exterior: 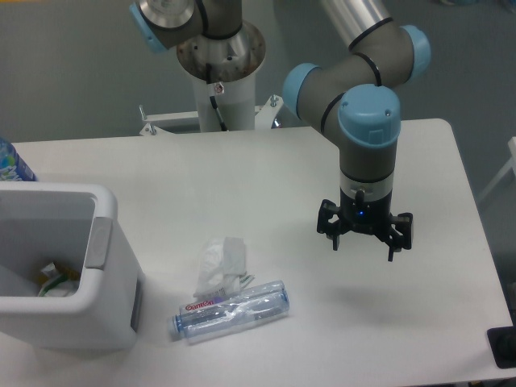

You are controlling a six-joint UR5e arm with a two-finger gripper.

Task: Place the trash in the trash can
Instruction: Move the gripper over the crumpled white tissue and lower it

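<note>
A crumpled white tissue wad (221, 266) lies on the white table, just behind a crushed clear bottle (232, 310) with a red-and-purple label, which lies on its side near the front edge. The white trash can (101, 274) stands at the front left, with some scraps inside. My gripper (364, 243) hangs above the table to the right of the trash, pointing down, well apart from it. Its fingers are spread and hold nothing.
A blue-tinted bottle (12, 164) peeks in at the left edge behind the bin. The arm's white base column (222, 81) stands at the back of the table. The table's right edge (476, 234) is near the gripper.
</note>
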